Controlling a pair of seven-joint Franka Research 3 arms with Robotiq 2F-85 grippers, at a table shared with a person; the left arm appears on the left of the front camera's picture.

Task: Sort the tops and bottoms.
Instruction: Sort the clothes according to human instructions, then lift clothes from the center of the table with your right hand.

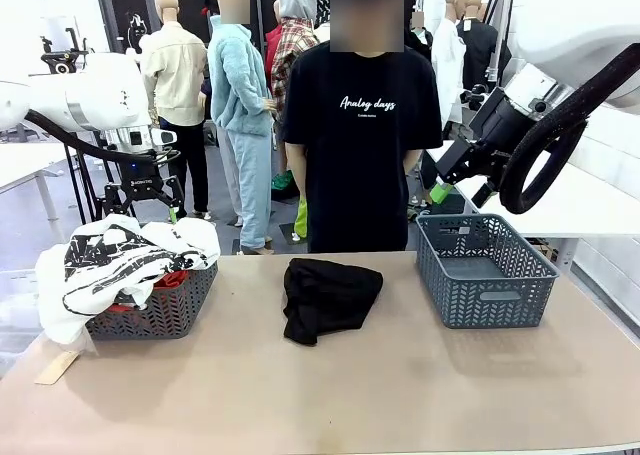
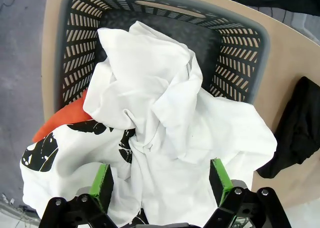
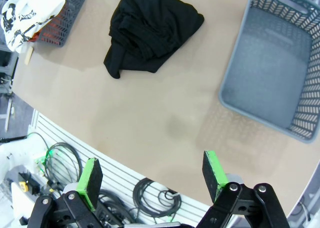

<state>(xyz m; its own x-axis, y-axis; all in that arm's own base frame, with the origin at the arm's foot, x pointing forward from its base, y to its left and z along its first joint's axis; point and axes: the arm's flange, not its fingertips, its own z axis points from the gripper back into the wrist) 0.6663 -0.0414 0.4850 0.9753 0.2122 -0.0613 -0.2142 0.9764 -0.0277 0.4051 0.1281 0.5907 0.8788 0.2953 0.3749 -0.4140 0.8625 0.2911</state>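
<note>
Sorting at the halfway mark: you have both tops in the left basket (image 1: 165,315), with the white top (image 1: 120,260) heaped over its rim and spilling down the outer side, and the orange-red top (image 1: 172,278) peeking out beneath it. From the left wrist view the white top (image 2: 165,123) covers most of the basket (image 2: 240,52), the orange-red top (image 2: 62,119) showing as a sliver at one edge.

The bottoms (image 1: 328,297) lie bunched on the surface (image 1: 330,395) between the two baskets, touching neither. The right basket (image 1: 485,270) holds nothing, so that garment looks to be the job left for you; the right wrist view shows the bottoms (image 3: 150,30) well apart from the right basket (image 3: 272,67).

Your left gripper (image 1: 143,197) hovers just above the white heap, jaws spread wide and empty, green pads (image 2: 102,185) on either side of the cloth below but gripping none of it. Your right gripper (image 3: 152,180) hangs over the near edge of the surface (image 3: 165,123), jaws likewise fully parted, holding and touching nothing. A person (image 1: 362,135) stands at the far side.
</note>
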